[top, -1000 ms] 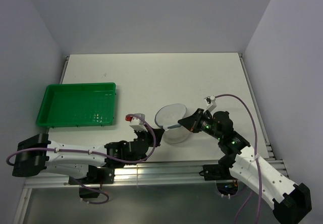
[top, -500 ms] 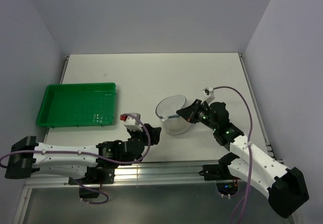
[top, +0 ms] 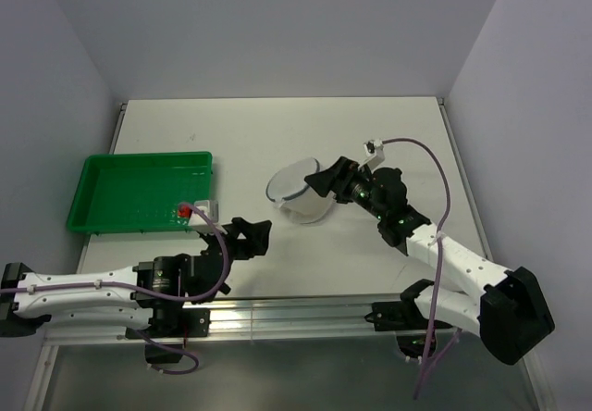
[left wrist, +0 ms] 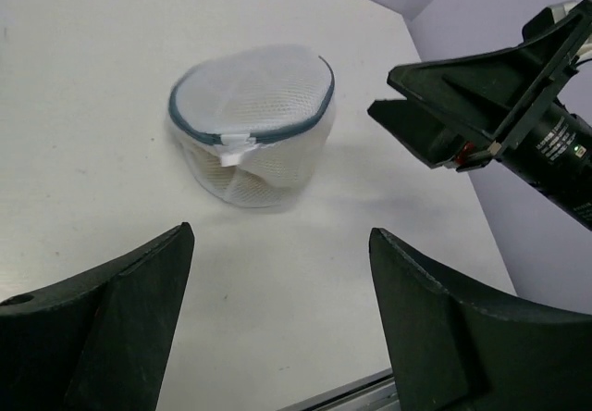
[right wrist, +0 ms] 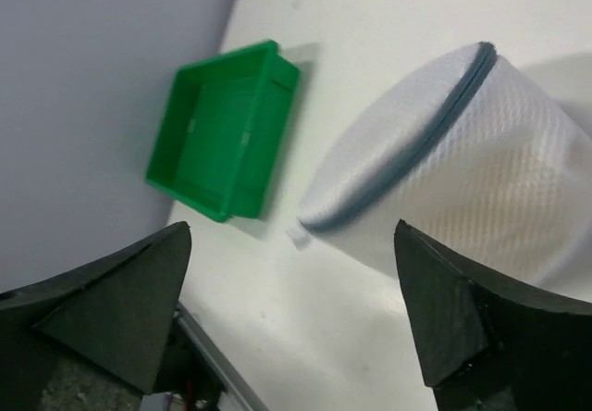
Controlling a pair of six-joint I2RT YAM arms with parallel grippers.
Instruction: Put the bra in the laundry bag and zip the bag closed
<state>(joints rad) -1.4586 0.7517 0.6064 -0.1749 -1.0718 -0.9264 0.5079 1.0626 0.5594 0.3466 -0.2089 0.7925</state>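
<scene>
The laundry bag [top: 294, 192] stands on the table as a round white mesh pouch, its dark blue zipper trim [left wrist: 277, 131] running closed around it with a white pull tab [left wrist: 235, 149] at the front. The bra shows only as a faint yellowish tint [left wrist: 246, 178] through the mesh. My left gripper [top: 256, 234] is open, a short way near-left of the bag, with only bare table between its fingers [left wrist: 279, 235]. My right gripper [top: 314, 181] is open just right of the bag, holding nothing [right wrist: 292, 230]; the bag [right wrist: 453, 161] fills the upper right of its view.
A green plastic tray [top: 139, 160] sits at the left of the table, seen also in the right wrist view [right wrist: 215, 124]. The table's near metal edge [top: 305, 307] runs below both arms. Grey walls close in the back and sides.
Both grippers have opened and let go of the bag. The left arm has drawn back to the left. The right gripper and the bag have shifted up and left.
</scene>
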